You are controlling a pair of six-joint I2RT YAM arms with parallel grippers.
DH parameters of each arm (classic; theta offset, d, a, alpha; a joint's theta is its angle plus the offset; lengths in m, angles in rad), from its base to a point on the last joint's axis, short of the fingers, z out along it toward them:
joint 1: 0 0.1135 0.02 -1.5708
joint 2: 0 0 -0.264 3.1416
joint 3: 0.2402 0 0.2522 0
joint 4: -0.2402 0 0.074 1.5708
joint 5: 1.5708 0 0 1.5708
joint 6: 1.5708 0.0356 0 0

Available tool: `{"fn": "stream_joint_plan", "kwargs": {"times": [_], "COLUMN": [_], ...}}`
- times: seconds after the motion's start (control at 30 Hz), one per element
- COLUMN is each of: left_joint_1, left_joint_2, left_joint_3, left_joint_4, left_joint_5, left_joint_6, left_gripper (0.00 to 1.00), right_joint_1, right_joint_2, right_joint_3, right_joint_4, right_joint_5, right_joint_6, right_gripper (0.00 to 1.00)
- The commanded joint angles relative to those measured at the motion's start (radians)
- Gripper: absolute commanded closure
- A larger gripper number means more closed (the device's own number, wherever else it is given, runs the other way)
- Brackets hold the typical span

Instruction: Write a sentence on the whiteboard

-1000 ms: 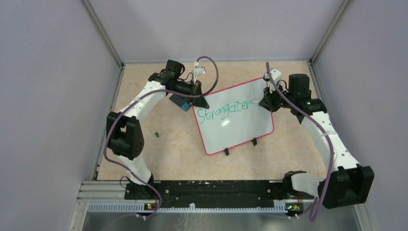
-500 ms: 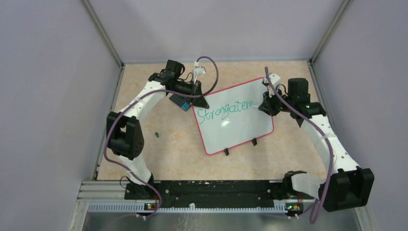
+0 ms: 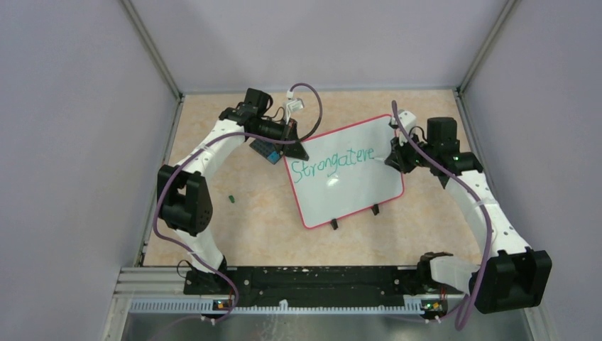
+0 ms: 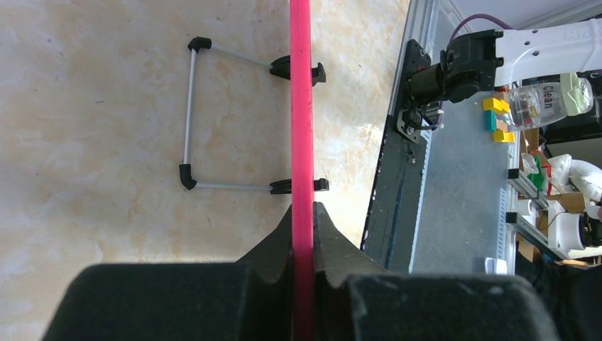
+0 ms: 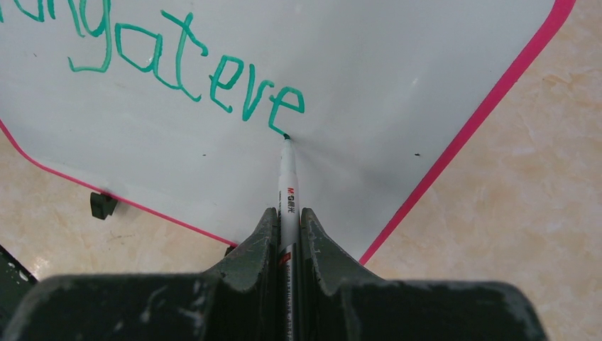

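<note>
Two grips on the go here. Found the whiteboard (image 3: 348,174) centre-right in the overhead view, propped at a tilt on the counter (image 3: 234,227) by skinny wire legs (image 4: 188,114). Looks light, thin and stiff, so probably skates or tips under pen pressure unless pinned. Slick face too, so easy to smudge the green lettering (image 5: 177,64). Best grabbed by the pink rim (image 4: 301,106), never the writing face. Already done that way with the left jaws: pinched shut on that rim at the board's upper-left corner in the overhead shot. Same with the right jaws: shut on a white marker (image 5: 287,177), tip touching the board just below the last 'e', toward its right edge. Would go gentle on the pressure given those legs.
</note>
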Motion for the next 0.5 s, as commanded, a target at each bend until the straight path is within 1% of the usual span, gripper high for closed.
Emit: {"fn": "stream_joint_plan", "kwargs": {"times": [0.0,0.2,0.47], "left_joint_1": [-0.011,-0.012,-0.012], "left_joint_2": [0.018,0.018,0.015], "left_joint_3": [0.001,0.001,-0.001], "left_joint_4": [-0.019,-0.018,-0.017], "left_joint_5": [-0.03,-0.029,-0.023], "left_joint_6": [0.063,0.063,0.066], "left_gripper": [1.0,1.0,1.0], "right_joint_1": [-0.011,-0.011,-0.022], "right_joint_2": [-0.007,-0.019,-0.017], "right_joint_3": [0.042,0.087,0.122], "right_joint_4": [0.009,-0.02,-0.02], "right_joint_5": [0.035,-0.026,-0.031], "right_joint_6": [-0.028,-0.031,-0.021], "right_gripper": [1.0,1.0,1.0]}}
